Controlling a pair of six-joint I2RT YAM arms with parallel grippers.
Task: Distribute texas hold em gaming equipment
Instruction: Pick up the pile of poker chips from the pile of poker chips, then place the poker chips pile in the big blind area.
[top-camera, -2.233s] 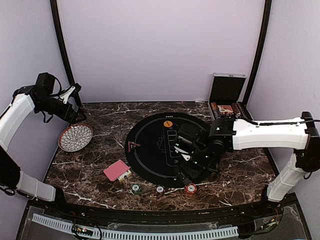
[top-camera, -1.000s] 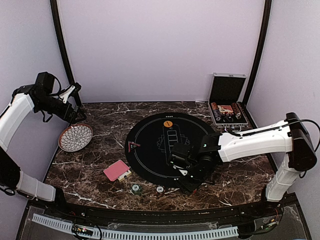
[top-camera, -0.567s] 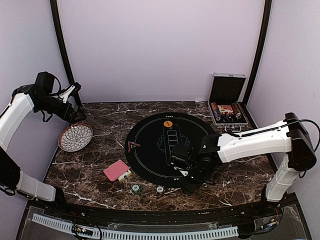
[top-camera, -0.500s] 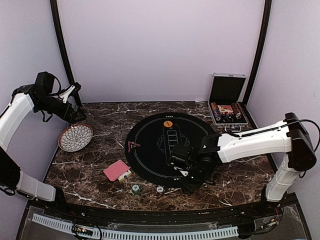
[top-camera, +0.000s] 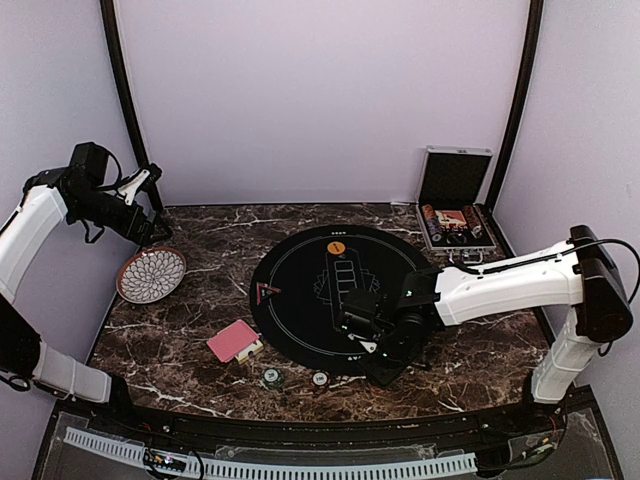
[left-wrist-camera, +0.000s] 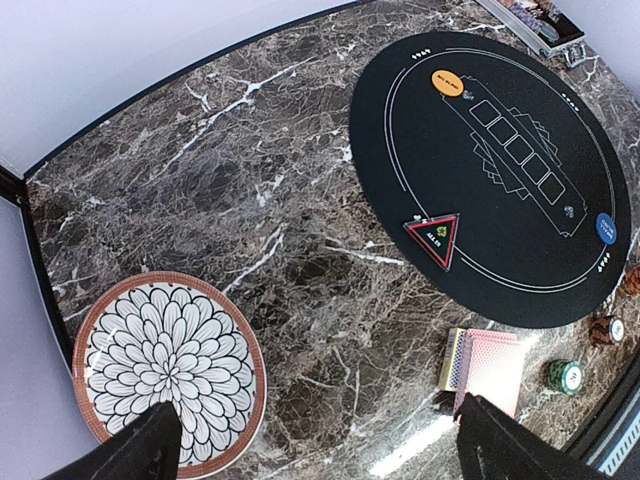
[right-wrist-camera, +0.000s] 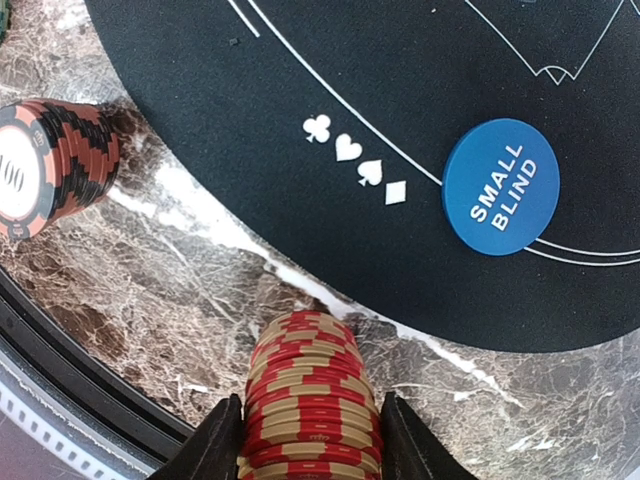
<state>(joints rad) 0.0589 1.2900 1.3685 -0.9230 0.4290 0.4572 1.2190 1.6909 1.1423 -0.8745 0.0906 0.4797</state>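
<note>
Low at the near edge of the black round mat, the right gripper sets its fingers against both sides of a stack of red chips standing on the marble table. It appears to grip the stack, though contact is hard to judge. The left gripper hangs wide open and empty above the plate. Red-backed cards lie left of the mat, with a green chip near them.
</note>
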